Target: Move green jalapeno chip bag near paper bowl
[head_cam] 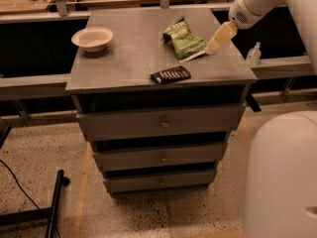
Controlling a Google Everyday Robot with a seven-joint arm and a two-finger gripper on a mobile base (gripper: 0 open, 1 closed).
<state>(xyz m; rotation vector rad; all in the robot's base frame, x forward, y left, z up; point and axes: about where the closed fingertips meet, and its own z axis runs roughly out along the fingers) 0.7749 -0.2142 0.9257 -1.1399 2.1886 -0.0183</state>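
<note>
The green jalapeno chip bag [184,42] lies crumpled on the grey cabinet top [129,58], right of centre, its silvery edge toward the front right. The paper bowl [92,38] sits off-white at the left side of the top, well apart from the bag. My gripper [218,39] hangs from the white arm [257,4] at the upper right and reaches down towards the bag's right edge, well above the cabinet top.
A small flat black packet [170,75] lies near the cabinet's front edge. The cabinet has three drawers [161,123] below. A small clear bottle [253,54] stands on a ledge at the right. My white arm [282,177] fills the lower right. A black stand [52,207] lies on the floor at left.
</note>
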